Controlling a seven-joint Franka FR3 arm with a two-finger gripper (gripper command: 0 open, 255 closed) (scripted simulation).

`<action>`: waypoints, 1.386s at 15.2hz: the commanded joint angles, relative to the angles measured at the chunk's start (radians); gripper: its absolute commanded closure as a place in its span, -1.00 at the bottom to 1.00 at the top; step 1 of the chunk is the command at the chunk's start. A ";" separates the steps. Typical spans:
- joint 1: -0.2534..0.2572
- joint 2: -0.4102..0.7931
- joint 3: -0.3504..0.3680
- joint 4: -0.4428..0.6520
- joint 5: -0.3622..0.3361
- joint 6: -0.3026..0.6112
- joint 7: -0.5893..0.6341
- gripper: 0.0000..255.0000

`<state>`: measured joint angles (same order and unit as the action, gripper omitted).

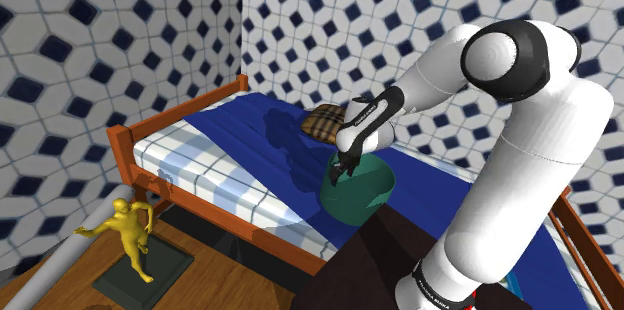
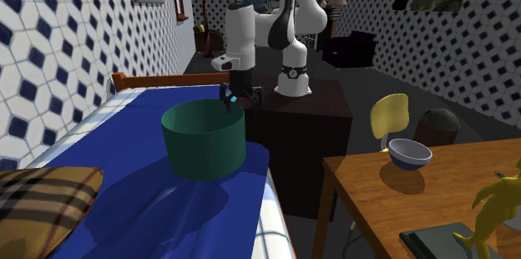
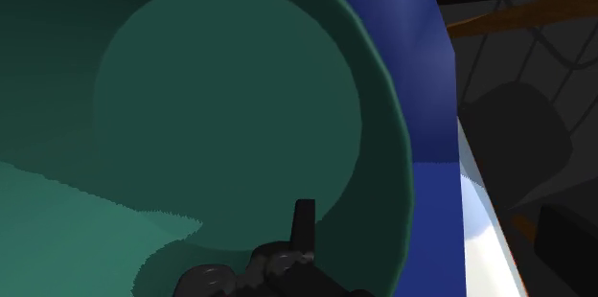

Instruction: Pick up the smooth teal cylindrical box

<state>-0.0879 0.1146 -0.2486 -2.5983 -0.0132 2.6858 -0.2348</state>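
**Claw at the box rim.** The smooth teal open-topped cylindrical box (image 1: 362,196) stands upright on the blue-covered bed (image 1: 240,143), near the edge that faces the dark stand (image 2: 305,111). The black claw (image 1: 341,168) hangs at the box's rim on the stand side, looking down into the hollow; you cannot tell whether it is spread or closed. Likely hazards: if you close with the thin wall outside the claw, you take nothing. A one-sided hold on the curved rim may let the box swing, slip, or tip off the bed as you lift.
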 commanded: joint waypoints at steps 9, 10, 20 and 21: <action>-0.029 0.153 0.040 0.019 0.084 0.132 -0.062 -1.00; -0.030 0.155 0.041 0.021 0.085 0.132 -0.063 1.00; -0.024 0.136 0.034 0.016 0.076 0.118 -0.057 1.00; -0.020 0.120 0.027 0.014 0.067 0.105 -0.051 1.00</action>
<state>-0.1104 0.2479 -0.2162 -2.5841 0.0604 2.8006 -0.2891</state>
